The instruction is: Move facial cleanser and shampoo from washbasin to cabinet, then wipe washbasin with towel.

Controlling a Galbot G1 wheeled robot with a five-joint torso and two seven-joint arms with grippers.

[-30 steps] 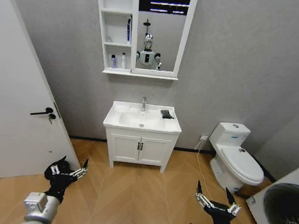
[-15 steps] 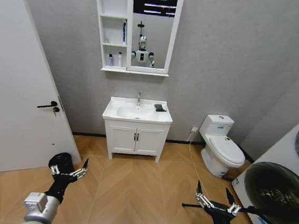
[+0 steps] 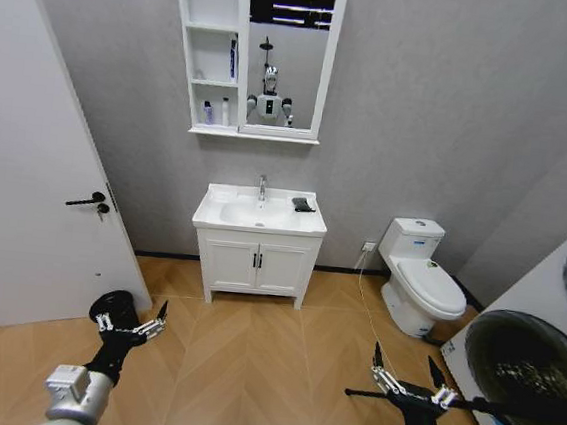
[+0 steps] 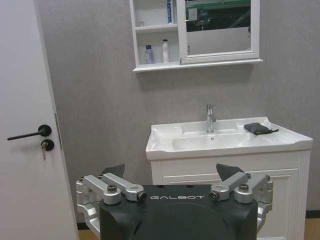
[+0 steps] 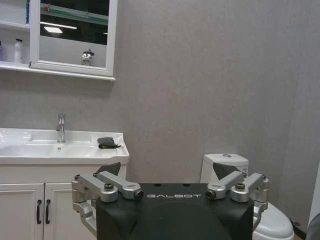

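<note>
**Robot stands well back from the washbasin, both grippers spread wide and empty**

The white washbasin [image 3: 260, 213] sits against the grey wall on a two-door vanity [image 3: 255, 267] with black handles. A chrome tap [image 3: 262, 186] rises at the back of its oval bowl. The bowl looks empty. The small dark towel [image 3: 303, 205] lies on the washbasin's flat top, to the right of the tap and near the back edge.

Directly above the washbasin hangs the white cabinet [image 3: 210, 50], a column of narrow shelves joined to a tall mirror [image 3: 281, 52]. The lowest shelf holds a small bottle with a light purple body and a dark blue cap [image 4: 149, 54] and, just beside it, a white bottle with a dark cap [image 4: 165, 51]. The shelf above holds a tall blue bottle [image 3: 232, 59] at its right end. The top compartment looks empty.

Right of the washbasin stands a white toilet [image 3: 420, 277]; left of it is a white door [image 3: 25, 188].

Well in front of the washbasin, over the wooden floor, the left gripper [image 3: 130, 326] and right gripper [image 3: 408, 385] hang low, each with fingers spread wide and holding nothing.
</note>
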